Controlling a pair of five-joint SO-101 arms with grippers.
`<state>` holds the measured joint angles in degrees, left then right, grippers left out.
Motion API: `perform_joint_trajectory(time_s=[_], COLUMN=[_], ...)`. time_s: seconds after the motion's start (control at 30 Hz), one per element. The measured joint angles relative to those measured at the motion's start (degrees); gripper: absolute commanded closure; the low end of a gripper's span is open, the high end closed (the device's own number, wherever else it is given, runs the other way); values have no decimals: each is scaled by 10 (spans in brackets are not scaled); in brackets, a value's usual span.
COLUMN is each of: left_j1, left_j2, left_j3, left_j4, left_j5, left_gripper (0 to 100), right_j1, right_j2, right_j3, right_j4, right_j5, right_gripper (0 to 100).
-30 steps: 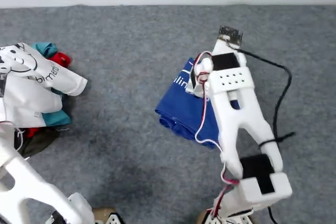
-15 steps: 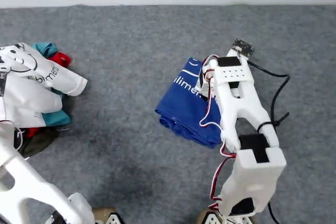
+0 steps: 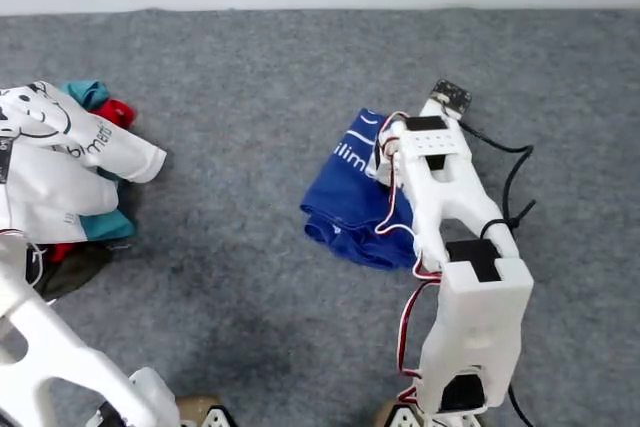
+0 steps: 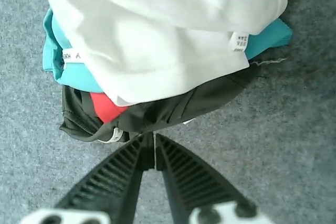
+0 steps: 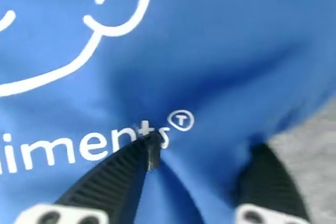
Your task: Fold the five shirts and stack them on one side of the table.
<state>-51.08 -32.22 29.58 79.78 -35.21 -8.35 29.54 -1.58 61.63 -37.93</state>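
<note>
Right claw (image 5: pixel 205 156) was closing on one bunched fold of the blue shirt (image 3: pixel 340 212), so pulling could undo the bundle or slip free; left claw (image 4: pixel 155 150) sat closed, empty.

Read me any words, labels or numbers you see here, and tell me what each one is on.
On the blue shirt: white lettering, cut off by folds and the picture's edge; no whole word readable.
On the white shirt: dark print, too small to read.
On the white shirt's sewn tag: too small to read.
</note>
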Motion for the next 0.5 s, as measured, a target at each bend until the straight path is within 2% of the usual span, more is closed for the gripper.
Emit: perform_joint_trajectory(time_s=[0.17,0.23,0.4,0.5], left_j1=[0,0,0,0], left_j2=[0,0,0,0], left_j3=[0,0,0,0], left_j4=[0,0,0,0], left_j5=[-22,-26,-28,-28], left_gripper=[985,985,985,985], right_j1=[23,31,52,91], right_j2=[1,1,-33,-72], right_j3=[-11,-13,-4,-3], right_j4=[27,36,62,73], right_j5=[2,25,159,248], right_gripper=[986,990,990,990])
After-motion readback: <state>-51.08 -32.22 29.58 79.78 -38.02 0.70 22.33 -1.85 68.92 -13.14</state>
